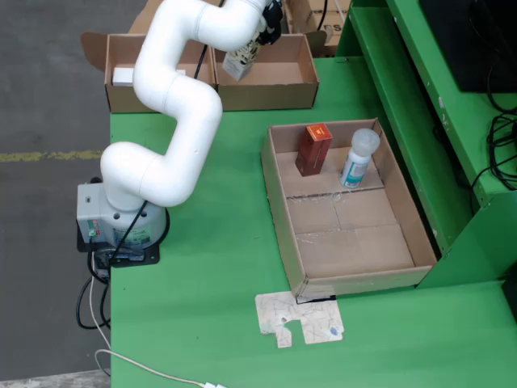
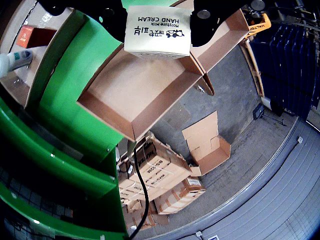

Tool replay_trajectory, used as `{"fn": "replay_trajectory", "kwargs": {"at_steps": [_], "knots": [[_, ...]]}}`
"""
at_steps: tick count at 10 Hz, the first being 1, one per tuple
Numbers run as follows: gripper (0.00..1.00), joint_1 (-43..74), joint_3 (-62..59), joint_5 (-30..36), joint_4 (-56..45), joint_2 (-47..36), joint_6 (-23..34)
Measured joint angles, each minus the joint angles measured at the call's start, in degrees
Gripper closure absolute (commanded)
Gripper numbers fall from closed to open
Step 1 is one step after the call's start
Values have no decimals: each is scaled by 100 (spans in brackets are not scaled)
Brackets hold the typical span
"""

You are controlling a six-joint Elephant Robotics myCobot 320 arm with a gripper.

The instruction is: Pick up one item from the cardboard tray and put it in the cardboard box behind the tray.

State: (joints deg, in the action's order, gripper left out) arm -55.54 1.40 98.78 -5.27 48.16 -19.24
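Note:
My gripper (image 1: 246,50) is shut on a white hand cream box (image 1: 240,61) and holds it tilted above the right-hand cardboard box (image 1: 275,85) at the back of the table. In the gripper view the hand cream box (image 2: 157,31) sits between the black fingers (image 2: 112,20), over the empty floor of that cardboard box (image 2: 132,90). The cardboard tray (image 1: 355,242) lies in front and to the right. It holds a red-brown carton (image 1: 313,149) and a white bottle with a blue label (image 1: 358,158), both at its far end.
A second cardboard box (image 1: 121,73) stands left of the first, with a small white item inside. A flat cardboard scrap (image 1: 299,318) lies before the tray. Green shelving (image 1: 420,81) rises at the right. The arm's base (image 1: 121,222) is at the table's left edge.

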Motion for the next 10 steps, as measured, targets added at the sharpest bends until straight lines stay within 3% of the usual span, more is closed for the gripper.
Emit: {"fn": "replay_trajectory", "kwargs": {"at_steps": [10], "knots": [[100,-88,9,-1274,896,483,633]]}}
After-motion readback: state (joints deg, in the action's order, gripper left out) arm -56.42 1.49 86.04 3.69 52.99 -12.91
